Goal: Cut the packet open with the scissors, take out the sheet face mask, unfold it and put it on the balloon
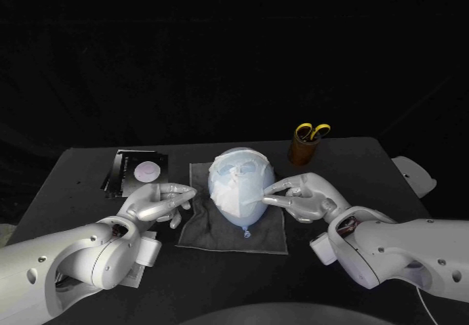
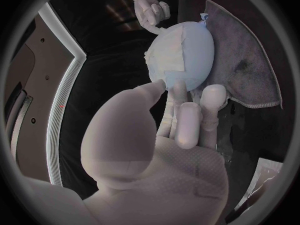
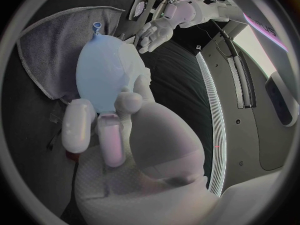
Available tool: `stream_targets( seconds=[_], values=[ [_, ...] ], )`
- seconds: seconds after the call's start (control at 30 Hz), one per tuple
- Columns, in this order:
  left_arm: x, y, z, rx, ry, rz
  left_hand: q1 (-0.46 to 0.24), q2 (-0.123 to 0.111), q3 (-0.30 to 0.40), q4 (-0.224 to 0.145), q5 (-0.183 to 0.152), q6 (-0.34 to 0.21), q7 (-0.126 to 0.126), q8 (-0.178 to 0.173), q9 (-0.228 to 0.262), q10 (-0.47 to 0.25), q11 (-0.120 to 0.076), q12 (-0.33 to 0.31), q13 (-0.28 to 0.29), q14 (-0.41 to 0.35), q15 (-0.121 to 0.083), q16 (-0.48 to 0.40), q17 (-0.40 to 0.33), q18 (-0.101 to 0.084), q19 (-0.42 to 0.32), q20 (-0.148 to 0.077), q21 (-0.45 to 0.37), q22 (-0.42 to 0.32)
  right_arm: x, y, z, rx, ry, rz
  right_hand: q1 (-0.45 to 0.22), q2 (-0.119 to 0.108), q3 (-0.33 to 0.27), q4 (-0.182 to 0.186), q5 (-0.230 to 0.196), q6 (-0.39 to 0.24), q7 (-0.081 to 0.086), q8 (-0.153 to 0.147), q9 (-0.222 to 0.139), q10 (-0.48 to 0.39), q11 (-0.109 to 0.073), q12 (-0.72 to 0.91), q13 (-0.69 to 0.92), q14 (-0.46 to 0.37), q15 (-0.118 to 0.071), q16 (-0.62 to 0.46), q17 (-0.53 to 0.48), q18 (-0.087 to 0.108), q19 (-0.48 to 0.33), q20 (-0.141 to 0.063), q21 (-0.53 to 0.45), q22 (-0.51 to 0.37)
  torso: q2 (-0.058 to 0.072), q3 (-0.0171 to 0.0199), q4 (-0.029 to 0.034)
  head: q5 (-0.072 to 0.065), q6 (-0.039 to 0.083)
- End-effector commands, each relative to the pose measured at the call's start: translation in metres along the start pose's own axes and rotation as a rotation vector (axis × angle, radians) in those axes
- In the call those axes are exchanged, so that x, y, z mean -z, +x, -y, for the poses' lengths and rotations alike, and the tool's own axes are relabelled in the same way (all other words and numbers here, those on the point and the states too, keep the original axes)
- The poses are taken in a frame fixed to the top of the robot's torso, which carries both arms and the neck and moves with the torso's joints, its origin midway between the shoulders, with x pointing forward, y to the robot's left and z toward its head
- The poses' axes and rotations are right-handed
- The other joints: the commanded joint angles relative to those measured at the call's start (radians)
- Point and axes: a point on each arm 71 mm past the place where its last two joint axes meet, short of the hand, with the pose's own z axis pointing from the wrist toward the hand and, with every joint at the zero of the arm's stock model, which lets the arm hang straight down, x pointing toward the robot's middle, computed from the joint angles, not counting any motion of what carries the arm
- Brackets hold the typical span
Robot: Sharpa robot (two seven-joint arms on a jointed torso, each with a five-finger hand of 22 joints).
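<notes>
One white sheet mask (image 1: 236, 181) on pale-blue balloon (image 1: 243, 217) is being pinched by right robot hand (image 1: 301, 196), left robot hand (image 1: 158, 203) released; tugging risks peeling.

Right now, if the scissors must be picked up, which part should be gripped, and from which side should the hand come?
Grip the scissors by their yellow handles. They stand in the brown cup with the handles above its rim and the blades hidden inside. Come from straight above and lift upward; a sideways pull would probably tip the cup. The right hand is nearer.
</notes>
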Motion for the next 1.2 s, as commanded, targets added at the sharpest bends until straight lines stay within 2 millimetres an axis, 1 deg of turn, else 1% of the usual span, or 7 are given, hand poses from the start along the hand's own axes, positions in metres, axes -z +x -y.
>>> stream_targets(
  seconds=[0.03, 0.27, 0.4, 0.63, 0.83, 1.13, 1.2],
  values=[
    [0.0, 0.003, 0.001, 0.01, 0.004, -0.023, 0.011, -0.003, -0.005, 0.001, -0.002, -0.006, -0.001, -0.002, -0.001, -0.008, 0.002, 0.007, 0.001, 0.008, -0.003, 0.005, 0.0, -0.006, 0.006, 0.001, 0.003, 0.001, 0.0, 0.004, -0.001, 0.016, -0.014, -0.03, -0.002, 0.007, -0.001, -0.007, -0.006, 0.009, 0.0, 0.002, 0.001, 0.126, -0.024, 0.686, 0.6, 0.109, -0.004, 0.004, 0.264, -0.007, 0.005, -0.002, 0.003, 0.001, 0.0, 0.0011, -0.0015, 0.001, 0.002],
    [-0.002, 0.005, 0.004, -0.014, 0.042, -0.006, 0.026, 0.0, -0.003, -0.002, -0.003, -0.029, 0.006, -0.019, -0.016, -0.03, 0.006, 0.015, 0.004, -0.018, 0.004, -0.021, -0.049, 0.005, -0.035, 0.005, -0.037, -0.06, -0.003, 0.008, -0.003, 0.015, -0.019, -0.04, -0.002, 0.008, -0.002, -0.007, -0.006, 0.01, -0.001, 0.002, 0.001, 0.126, -0.024, 0.686, 0.6, 0.109, -0.004, 0.004, 0.264, -0.007, 0.005, -0.002, 0.003, 0.001, 0.002, 0.0001, -0.0004, 0.001, 0.006],
    [-0.005, 0.003, 0.004, -0.037, 0.052, 0.032, -0.004, -0.032, -0.056, 0.029, -0.003, -0.113, 0.026, -0.056, -0.043, -0.187, 0.045, -0.045, -0.033, -0.323, 0.042, -0.293, -0.462, 0.029, -0.235, 0.038, -0.22, -0.257, -0.003, 0.009, -0.003, 0.015, -0.019, -0.041, -0.003, 0.007, -0.002, -0.007, -0.007, 0.011, -0.001, 0.002, 0.001, 0.126, -0.024, 0.686, 0.6, 0.109, -0.005, 0.004, 0.264, -0.007, 0.003, -0.003, 0.002, 0.0, 0.001, -0.0001, -0.0013, -0.001, 0.004],
    [-0.01, 0.001, 0.005, -0.104, 0.057, 0.092, 0.143, 0.057, -0.516, 0.151, 0.0, -0.251, 0.03, -0.027, -0.058, -0.44, 0.139, -0.177, -0.19, -0.697, 0.15, -0.537, -0.651, 0.013, -0.424, 0.141, -0.571, -0.459, -0.004, 0.009, -0.002, 0.017, -0.017, -0.04, -0.006, 0.006, -0.005, -0.007, -0.007, 0.01, -0.001, 0.0, 0.001, 0.126, -0.025, 0.686, 0.6, 0.109, -0.005, 0.004, 0.264, -0.007, 0.003, -0.003, 0.002, 0.0, 0.0, 0.0009, -0.0002, -0.002, 0.003],
    [-0.014, 0.004, 0.005, -0.138, 0.061, 0.097, 0.2, 0.031, -0.62, 0.158, -0.001, -0.274, 0.011, 0.027, -0.064, -0.509, 0.196, -0.213, -0.291, -0.955, 0.222, -0.678, -0.797, -0.021, -0.54, 0.194, -0.823, -0.617, -0.004, 0.009, -0.002, 0.018, -0.018, -0.038, -0.007, 0.006, -0.005, -0.006, -0.008, 0.01, -0.001, 0.0, 0.001, 0.126, -0.025, 0.686, 0.6, 0.109, -0.005, 0.004, 0.264, -0.006, 0.003, -0.003, 0.002, 0.0, 0.0, 0.0008, -0.0011, 0.0, 0.003],
    [-0.019, 0.014, 0.007, -0.152, 0.064, 0.059, 0.214, -0.006, -0.656, 0.162, 0.0, -0.3, 0.009, 0.039, -0.088, -0.54, 0.185, -0.252, -0.371, -1.027, 0.236, -0.794, -0.921, -0.057, -0.555, 0.196, -0.93, -0.692, -0.005, 0.009, -0.002, 0.019, -0.019, -0.035, -0.007, 0.006, -0.006, -0.006, -0.008, 0.009, -0.001, 0.0, 0.001, 0.126, -0.025, 0.686, 0.6, 0.109, -0.005, 0.004, 0.264, -0.006, 0.003, -0.003, 0.002, 0.0, 0.001, 0.0002, -0.0005, -0.001, 0.004],
    [-0.02, 0.017, 0.007, -0.152, 0.067, 0.045, 0.216, -0.023, -0.682, 0.162, 0.002, -0.316, 0.008, 0.033, -0.098, -0.553, 0.157, -0.274, -0.394, -1.057, 0.252, -0.855, -0.961, -0.075, -0.611, 0.197, -0.972, -0.723, -0.005, 0.009, -0.002, 0.019, -0.019, -0.035, -0.008, 0.006, -0.007, -0.007, -0.008, 0.009, -0.001, -0.001, 0.0, 0.126, -0.025, 0.686, 0.6, 0.109, -0.005, 0.004, 0.264, -0.006, 0.002, -0.003, 0.002, -0.001, 0.001, 0.0001, -0.0005, -0.001, 0.004]
  ],
)
